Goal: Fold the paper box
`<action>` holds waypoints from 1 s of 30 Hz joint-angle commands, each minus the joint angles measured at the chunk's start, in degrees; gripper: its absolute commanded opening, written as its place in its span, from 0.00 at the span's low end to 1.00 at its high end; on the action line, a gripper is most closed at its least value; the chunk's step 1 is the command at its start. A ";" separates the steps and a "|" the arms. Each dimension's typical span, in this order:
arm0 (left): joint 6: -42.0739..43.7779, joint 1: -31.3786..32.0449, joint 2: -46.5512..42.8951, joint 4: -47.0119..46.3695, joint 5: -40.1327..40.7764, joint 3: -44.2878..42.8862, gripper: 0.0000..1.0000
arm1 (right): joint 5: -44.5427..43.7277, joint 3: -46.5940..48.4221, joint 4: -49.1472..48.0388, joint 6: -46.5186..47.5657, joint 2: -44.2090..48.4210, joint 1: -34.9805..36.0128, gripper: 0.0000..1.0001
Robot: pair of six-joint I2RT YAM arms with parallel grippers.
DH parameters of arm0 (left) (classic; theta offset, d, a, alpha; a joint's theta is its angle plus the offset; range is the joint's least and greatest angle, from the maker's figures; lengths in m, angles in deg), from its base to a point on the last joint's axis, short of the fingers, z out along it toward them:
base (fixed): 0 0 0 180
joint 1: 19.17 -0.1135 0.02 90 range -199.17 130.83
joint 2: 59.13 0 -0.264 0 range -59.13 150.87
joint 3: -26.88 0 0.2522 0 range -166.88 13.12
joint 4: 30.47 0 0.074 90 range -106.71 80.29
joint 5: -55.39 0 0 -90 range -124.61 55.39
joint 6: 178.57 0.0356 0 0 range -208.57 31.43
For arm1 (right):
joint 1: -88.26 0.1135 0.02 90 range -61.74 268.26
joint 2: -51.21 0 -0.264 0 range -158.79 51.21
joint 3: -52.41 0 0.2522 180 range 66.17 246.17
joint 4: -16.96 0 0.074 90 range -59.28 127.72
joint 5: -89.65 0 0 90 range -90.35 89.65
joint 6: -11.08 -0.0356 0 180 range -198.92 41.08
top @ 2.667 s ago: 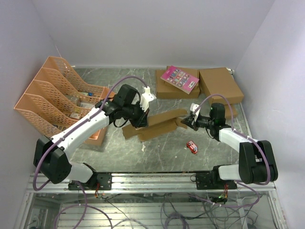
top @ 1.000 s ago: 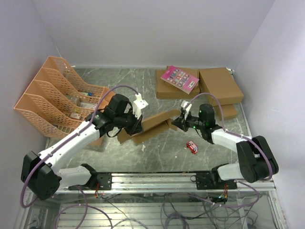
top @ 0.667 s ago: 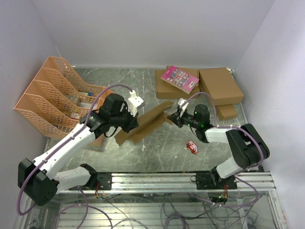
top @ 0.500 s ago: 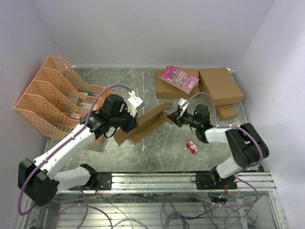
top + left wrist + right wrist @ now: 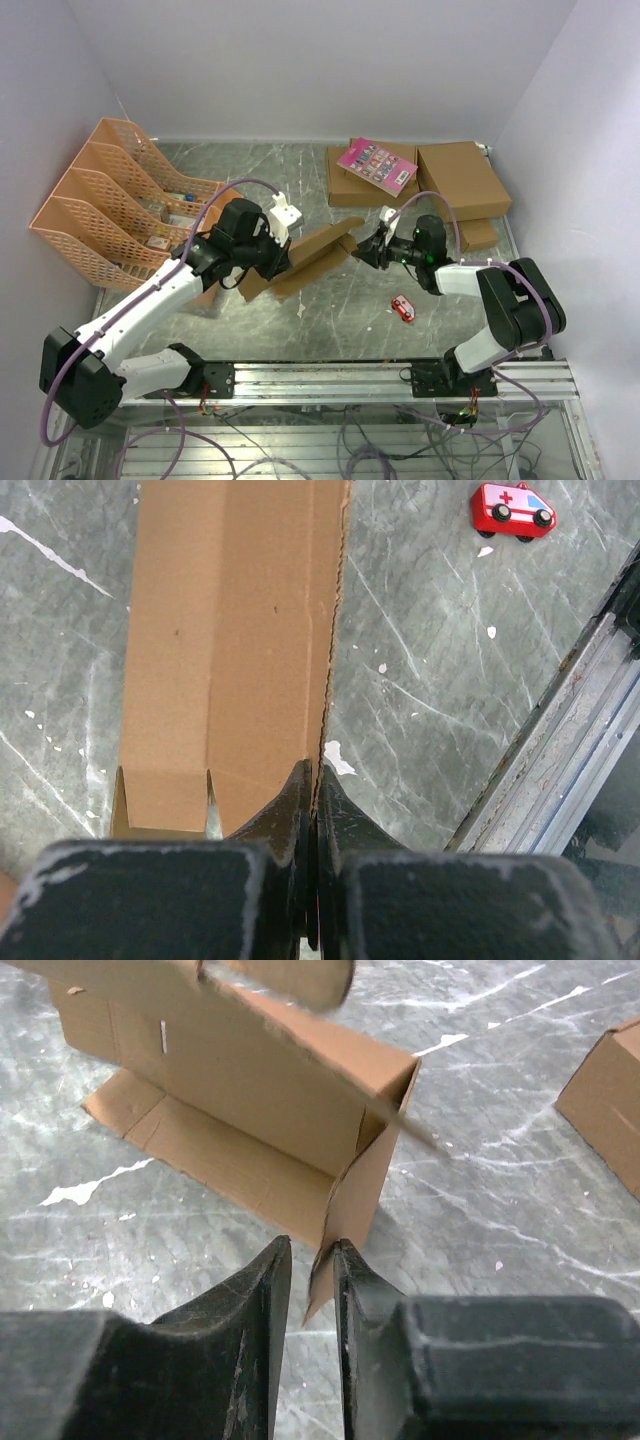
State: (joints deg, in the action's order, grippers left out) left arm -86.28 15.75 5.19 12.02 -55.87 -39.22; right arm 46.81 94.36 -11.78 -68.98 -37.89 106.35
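On the marble table [image 5: 340,310], mid-frame, your left gripper [image 5: 313,775] is pinching the paper box [image 5: 310,258] edge; your right gripper [image 5: 310,1248] is straddling an end flap, jaws parted; probably light, floppy card, so grip near creases.

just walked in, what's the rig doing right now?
Both arms are working on a plain brown die-cut cardboard piece, the paper box, on the grey marbled table. The left gripper is shut on the edge of a long panel at one end. The right gripper is at the other end, jaws slightly apart with the edge of an upright end flap between them, apparently not clamping it. The box is only partly formed: one long wall stands up and a panel lies flat.
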 commanded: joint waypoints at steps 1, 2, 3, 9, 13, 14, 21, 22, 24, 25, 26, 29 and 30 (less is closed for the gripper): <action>-0.48 -0.52 0.91 -0.60 -0.87 0.04 0.07 | 7.56 1.78 3.55 -0.34 -0.63 -2.99 0.25; -0.45 -0.47 1.01 -0.61 -0.97 -0.04 0.07 | 8.26 2.14 4.01 -0.23 -0.82 -3.31 0.28; -0.41 -0.48 1.13 -0.61 -1.05 -0.05 0.07 | 8.95 2.45 4.42 -0.04 -0.93 -3.44 0.30; -0.22 -0.47 1.08 -0.32 -1.23 -0.36 0.07 | 12.26 5.23 8.73 3.52 -3.00 -3.34 0.46; -0.09 -0.46 1.19 -0.16 -1.32 -0.52 0.07 | 14.54 8.81 14.92 8.31 -4.76 -3.40 0.47; -0.08 -0.46 1.11 -0.17 -1.45 -0.52 0.07 | 15.15 9.43 15.89 8.87 -5.00 -3.39 0.47; 0.04 -0.47 0.22 -0.87 -2.82 -0.26 0.07 | 18.58 12.49 20.89 9.37 -5.07 -4.26 0.41; 0.08 -0.50 0.21 -0.87 -2.94 -0.29 0.07 | 19.19 12.34 20.62 8.84 -5.04 -4.46 0.41; 0.24 -0.46 0.33 -0.79 -3.07 -0.26 0.07 | 20.21 12.11 19.84 7.93 -4.87 -4.78 0.41; 0.33 -0.46 0.34 -0.70 -3.20 -0.34 0.07 | 20.49 12.07 19.42 7.38 -4.92 -4.77 0.40; 0.35 -0.47 0.41 -0.67 -3.24 -0.42 0.07 | 20.66 12.16 19.09 6.75 -5.19 -4.73 0.39; 0.51 -0.46 0.23 -0.46 -3.35 -0.59 0.07 | 20.53 13.75 21.23 7.36 -6.24 -4.78 0.32; 0.59 -0.47 0.25 -0.29 -3.33 -0.69 0.07 | 20.52 14.66 23.46 9.34 -6.59 -4.77 0.31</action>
State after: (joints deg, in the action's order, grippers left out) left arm -86.19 15.57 6.02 11.81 -57.42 -39.22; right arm 65.73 106.03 7.70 -61.53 -42.77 101.83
